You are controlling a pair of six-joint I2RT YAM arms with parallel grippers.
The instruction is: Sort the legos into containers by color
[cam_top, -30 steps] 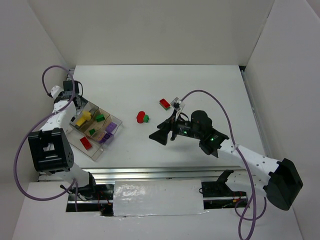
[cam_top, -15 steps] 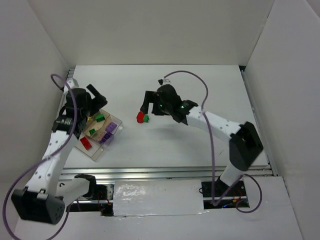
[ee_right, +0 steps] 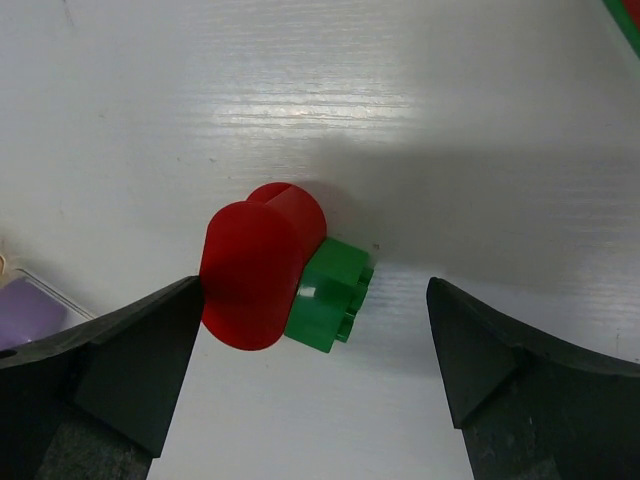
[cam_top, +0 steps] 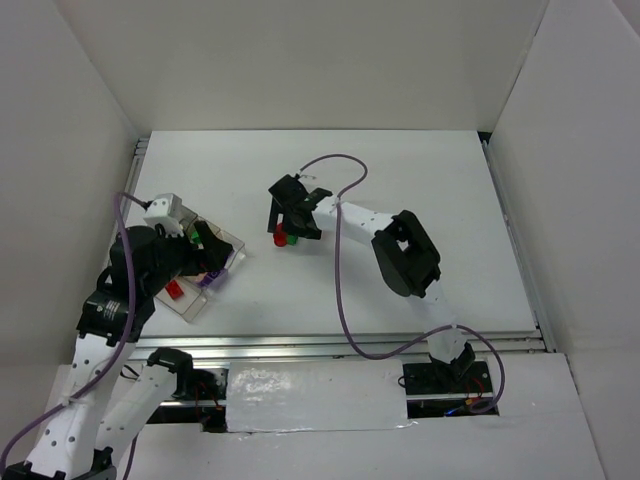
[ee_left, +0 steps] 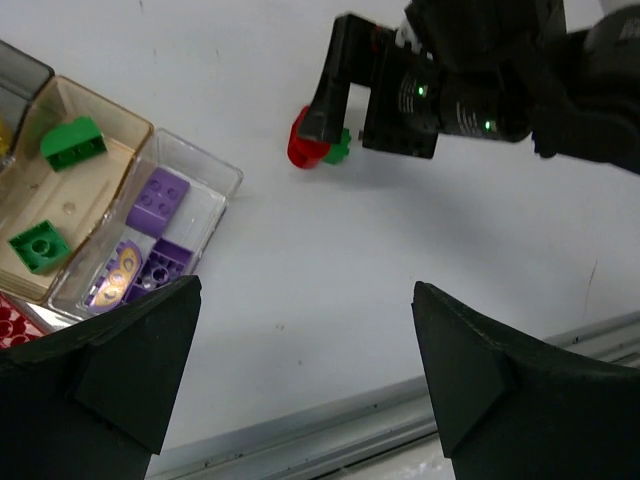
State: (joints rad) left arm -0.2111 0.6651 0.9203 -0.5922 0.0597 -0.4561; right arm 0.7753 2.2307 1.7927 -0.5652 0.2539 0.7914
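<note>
A red rounded lego (ee_right: 262, 265) and a small green lego (ee_right: 328, 292) lie touching on the white table. My right gripper (ee_right: 313, 300) is open just above them, one finger on each side. In the top view it (cam_top: 290, 218) hovers over the pair (cam_top: 280, 238). The clear divided tray (ee_left: 228, 177) holds two green legos (ee_left: 72, 142), several purple ones (ee_left: 158, 197) and a red one (cam_top: 175, 289). My left gripper (ee_left: 305, 300) is open and empty, high above the table right of the tray; in the top view it (cam_top: 207, 243) covers part of the tray.
The table's metal front rail (ee_left: 330, 440) runs below the left gripper. White walls stand close around the table (cam_top: 420, 190). The right arm's purple cable (cam_top: 340, 260) loops over the middle of the table.
My right gripper has moved left and down over the red and green pair. My left arm has swung and its gripper now hangs over the tray's right side.
</note>
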